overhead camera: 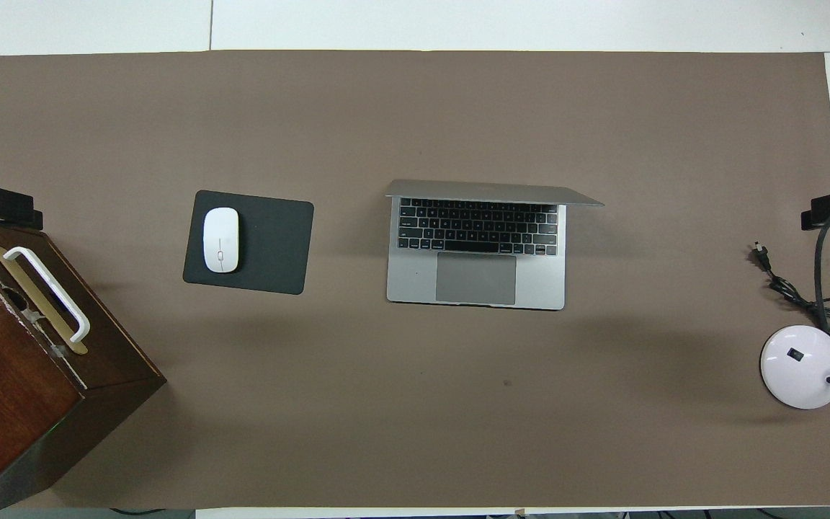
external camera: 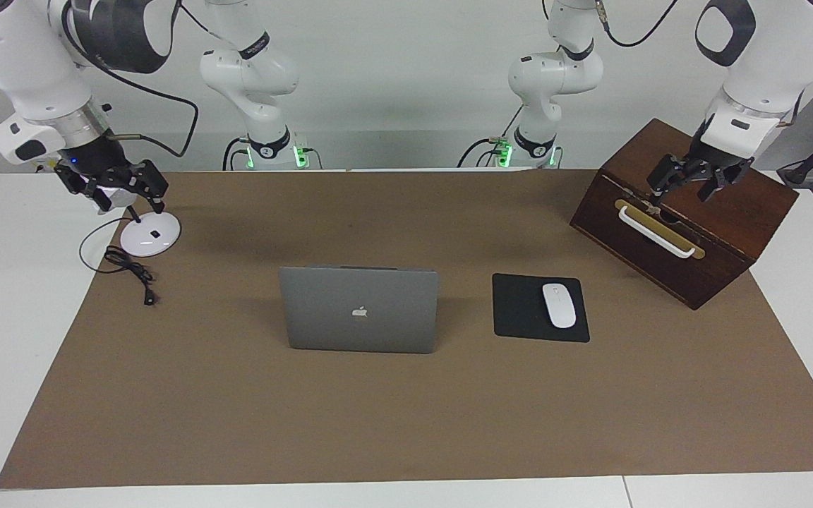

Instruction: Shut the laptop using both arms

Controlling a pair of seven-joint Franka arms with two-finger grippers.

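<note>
In the facing view, your thin silver-grey metal laptop (external camera: 359,308) stands open in the middle of the brown paper mat (external camera: 413,423), lid upright with its logo toward the camera. The left gripper (external camera: 690,182) hangs over the dark wooden box with the white handle (external camera: 682,212) at its own end of the table, jaws released and holding nothing. The right gripper (external camera: 118,185) hovers above the white round-based desk lamp (external camera: 150,235) at the other end, jaws also spread and empty. Both are well apart from the laptop, so nothing of the closing looks started. The risk here is the way out — a low sweep by the left arm could clip the box, and the right one could snag the lamp's stalk or its loose black cable (external camera: 131,271).

In the overhead view, the laptop's keyboard faces the robots, and the lid leans slightly toward them, over the keys. Push that lid from 1 side only and the base may skate or twist on the mat; push too fast and it slams. The black mouse pad with the white mouse (overhead camera: 248,241) lies beside the laptop, toward the left arm's end — an arm swinging in low from there could knock it.
</note>
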